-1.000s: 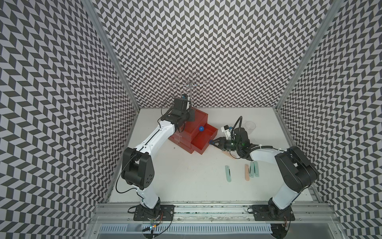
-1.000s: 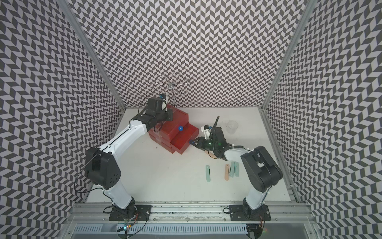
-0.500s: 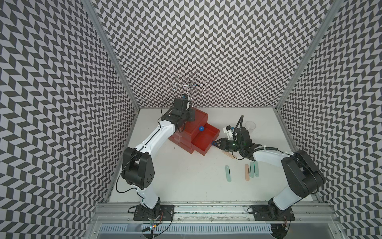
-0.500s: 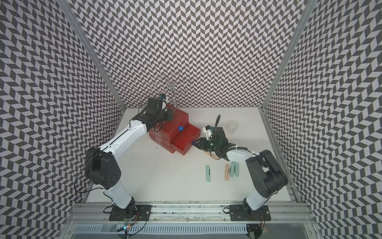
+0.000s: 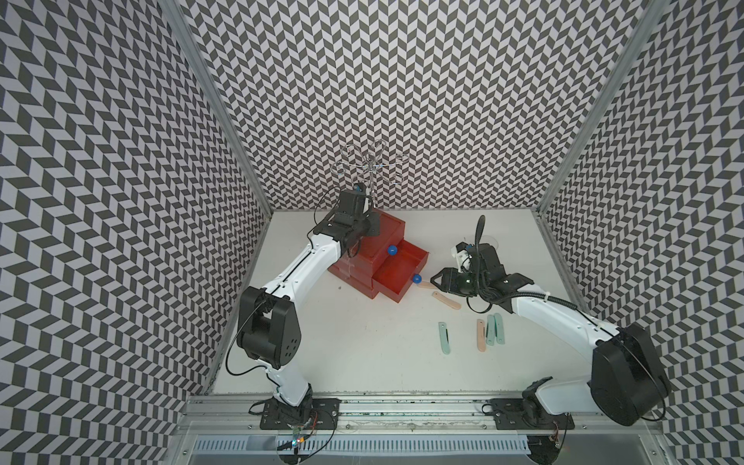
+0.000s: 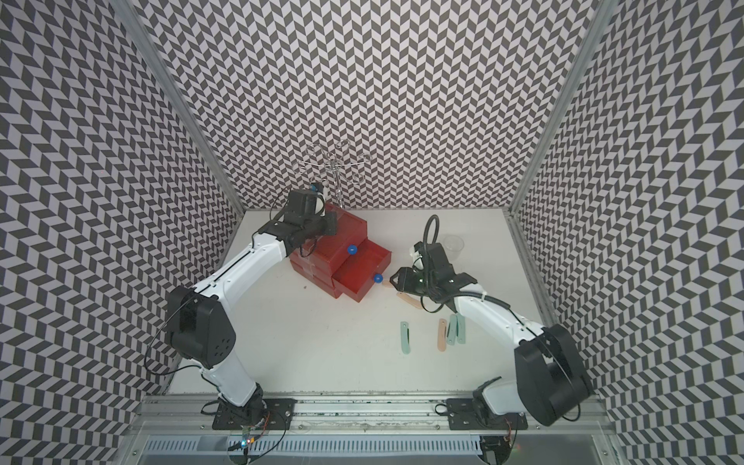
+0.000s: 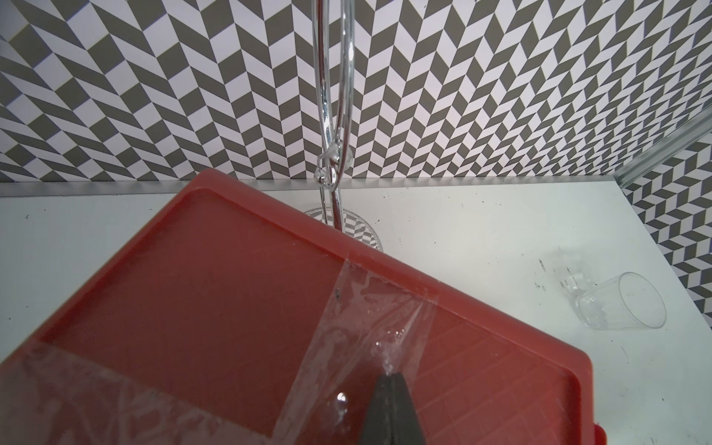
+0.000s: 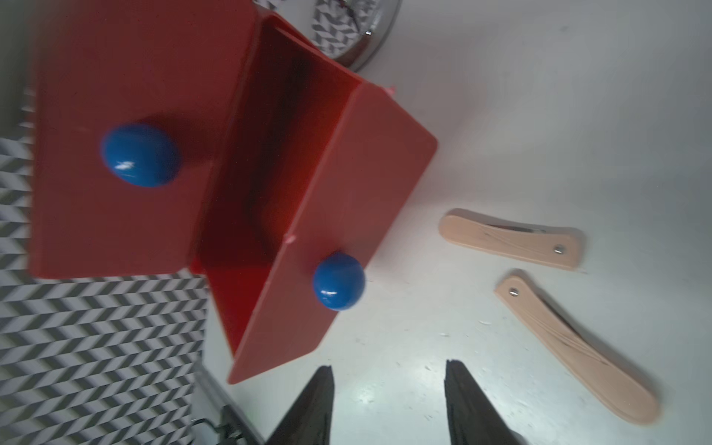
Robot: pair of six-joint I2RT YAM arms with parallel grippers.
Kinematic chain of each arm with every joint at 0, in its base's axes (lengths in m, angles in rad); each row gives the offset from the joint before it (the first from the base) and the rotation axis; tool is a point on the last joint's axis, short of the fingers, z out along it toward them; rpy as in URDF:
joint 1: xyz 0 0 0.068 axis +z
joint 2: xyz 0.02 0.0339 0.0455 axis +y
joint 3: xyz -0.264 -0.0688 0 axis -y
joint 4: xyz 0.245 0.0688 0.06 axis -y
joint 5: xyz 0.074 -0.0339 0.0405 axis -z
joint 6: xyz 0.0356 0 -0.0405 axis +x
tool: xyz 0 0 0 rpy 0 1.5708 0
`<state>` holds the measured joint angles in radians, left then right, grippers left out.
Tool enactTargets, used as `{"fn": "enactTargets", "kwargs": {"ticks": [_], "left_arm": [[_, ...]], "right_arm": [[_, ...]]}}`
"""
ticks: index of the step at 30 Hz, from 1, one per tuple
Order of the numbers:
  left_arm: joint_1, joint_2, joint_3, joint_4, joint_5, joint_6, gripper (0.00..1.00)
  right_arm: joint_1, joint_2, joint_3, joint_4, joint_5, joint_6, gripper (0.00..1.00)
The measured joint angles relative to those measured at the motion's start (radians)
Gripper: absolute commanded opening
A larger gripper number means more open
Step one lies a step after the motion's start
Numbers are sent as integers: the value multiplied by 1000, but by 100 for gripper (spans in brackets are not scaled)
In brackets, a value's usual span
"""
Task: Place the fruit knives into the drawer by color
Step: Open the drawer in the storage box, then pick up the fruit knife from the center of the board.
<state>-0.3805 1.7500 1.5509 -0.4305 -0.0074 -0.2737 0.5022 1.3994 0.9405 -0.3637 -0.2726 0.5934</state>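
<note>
two peach knives beside the open drawer, clear cup nearby

The white tabletop carries a red cabinet toward its back left corner, a wire stand at the back edge, and a clear cup toward the back right corner. Two peach knives lie beside the cabinet. Four more knives lie nearer the right edge.

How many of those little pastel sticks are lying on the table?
6. Two peach sticks lie by the open drawer; a third peach one sits beside two greenish ones; one greenish stick lies alone. More may hide inside drawers.
</note>
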Motion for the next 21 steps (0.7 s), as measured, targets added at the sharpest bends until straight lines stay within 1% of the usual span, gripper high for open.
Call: {"fn": "enactTargets", "kwargs": {"ticks": [2, 4, 6, 9, 14, 21], "left_arm": [[0, 0, 0, 0, 0, 0, 0], [0, 0, 0, 0, 0, 0, 0], [0, 0, 0, 0, -1, 0, 0], [0, -1, 0, -2, -7, 0, 0], [-2, -1, 0, -2, -13, 0, 0], [-4, -1, 0, -2, -16, 0, 0]], "right_arm": [[67, 10, 48, -118, 102, -11, 47], [122, 28, 76, -192, 165, -14, 47], [167, 43, 78, -251, 206, -9, 47], [190, 61, 63, -326, 256, 11, 47], [203, 63, 24, -390, 289, 50, 48], [225, 89, -4, -422, 283, 80, 46]]}}
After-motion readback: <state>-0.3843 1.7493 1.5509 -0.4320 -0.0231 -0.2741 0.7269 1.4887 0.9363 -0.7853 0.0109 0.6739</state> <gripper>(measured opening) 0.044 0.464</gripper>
